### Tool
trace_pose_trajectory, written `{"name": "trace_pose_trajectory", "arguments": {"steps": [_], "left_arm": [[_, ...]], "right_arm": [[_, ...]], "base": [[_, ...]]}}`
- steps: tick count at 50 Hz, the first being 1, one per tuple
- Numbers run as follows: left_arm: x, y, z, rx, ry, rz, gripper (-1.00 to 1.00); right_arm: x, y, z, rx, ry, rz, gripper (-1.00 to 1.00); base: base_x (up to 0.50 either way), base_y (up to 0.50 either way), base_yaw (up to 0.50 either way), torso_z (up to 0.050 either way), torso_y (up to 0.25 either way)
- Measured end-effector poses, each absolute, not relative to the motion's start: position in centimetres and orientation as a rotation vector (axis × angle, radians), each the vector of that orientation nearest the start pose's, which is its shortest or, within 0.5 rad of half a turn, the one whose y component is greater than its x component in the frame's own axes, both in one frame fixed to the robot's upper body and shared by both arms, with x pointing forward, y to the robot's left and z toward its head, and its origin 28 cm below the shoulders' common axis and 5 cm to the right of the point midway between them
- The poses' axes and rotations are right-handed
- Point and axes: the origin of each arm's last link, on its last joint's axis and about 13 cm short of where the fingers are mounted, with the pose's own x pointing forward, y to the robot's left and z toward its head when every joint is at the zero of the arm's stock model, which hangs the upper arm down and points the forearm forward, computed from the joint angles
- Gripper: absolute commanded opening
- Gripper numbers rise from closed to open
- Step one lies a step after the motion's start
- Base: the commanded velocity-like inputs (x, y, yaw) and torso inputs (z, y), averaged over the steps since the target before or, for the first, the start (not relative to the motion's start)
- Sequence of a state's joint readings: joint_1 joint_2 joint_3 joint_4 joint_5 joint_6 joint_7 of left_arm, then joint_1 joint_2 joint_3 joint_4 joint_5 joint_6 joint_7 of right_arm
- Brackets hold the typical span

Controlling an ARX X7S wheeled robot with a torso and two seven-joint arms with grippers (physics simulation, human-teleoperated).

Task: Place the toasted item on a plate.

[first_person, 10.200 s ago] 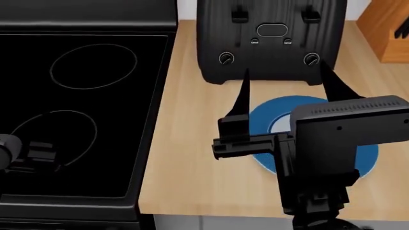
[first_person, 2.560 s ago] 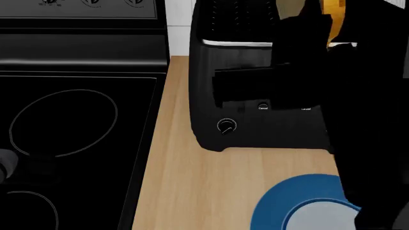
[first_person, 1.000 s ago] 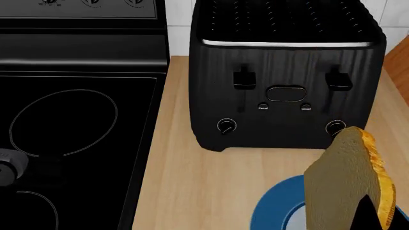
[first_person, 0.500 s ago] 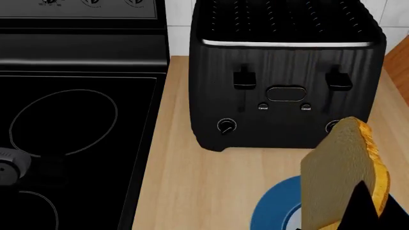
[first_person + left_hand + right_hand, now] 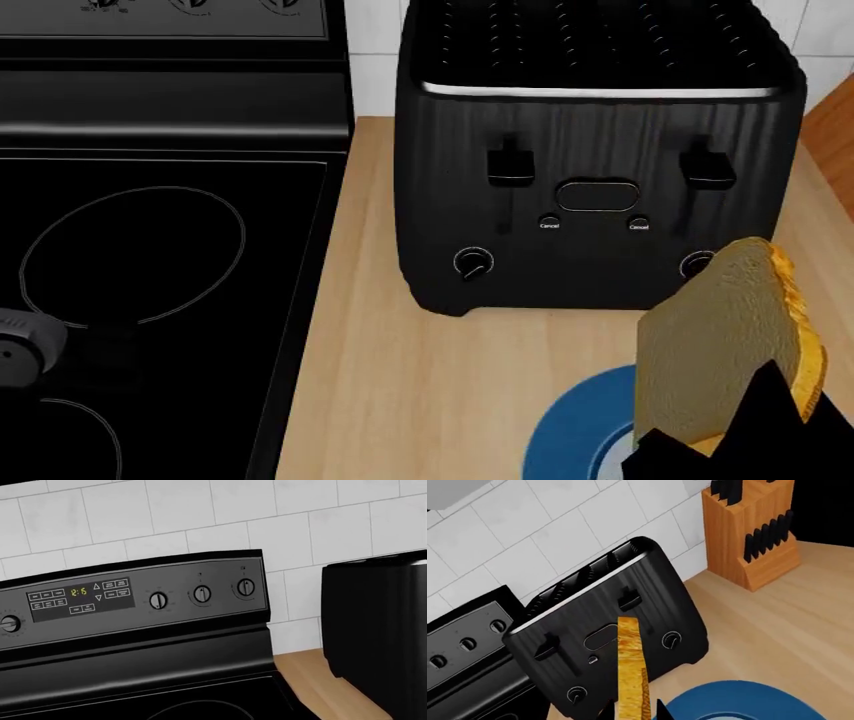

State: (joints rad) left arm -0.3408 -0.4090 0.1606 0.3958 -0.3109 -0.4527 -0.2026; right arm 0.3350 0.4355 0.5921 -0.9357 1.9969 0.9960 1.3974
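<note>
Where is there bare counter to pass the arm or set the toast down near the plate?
Bare counter runs between the stove and the plate, in front of the toaster. The plate's centre also looks clear in the right wrist view. It is crowded at the right: the right gripper holds the toast over the plate.

White square wall tiles (image 5: 167, 510) back a light wood table (image 5: 387, 390). A black stove (image 5: 147, 250) with a dial control panel (image 5: 133, 597) adjoins it. A black toaster (image 5: 594, 170) and wooden knife block (image 5: 757, 535) stand against the wall.
</note>
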Motion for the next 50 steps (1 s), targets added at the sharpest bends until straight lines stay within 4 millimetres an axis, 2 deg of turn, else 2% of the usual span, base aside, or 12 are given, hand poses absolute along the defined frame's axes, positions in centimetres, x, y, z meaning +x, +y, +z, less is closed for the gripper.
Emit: {"name": "trace_pose_trajectory", "arguments": {"steps": [50], "left_arm": [[25.9, 24.5, 14.5, 0.156, -0.213, -0.043, 1.00]], "right_arm": [[12.6, -13.8, 20.0, 0.606, 0.093, -0.217, -1.00]], "base": [[0.00, 0.00, 0.00, 0.000, 0.000]]}}
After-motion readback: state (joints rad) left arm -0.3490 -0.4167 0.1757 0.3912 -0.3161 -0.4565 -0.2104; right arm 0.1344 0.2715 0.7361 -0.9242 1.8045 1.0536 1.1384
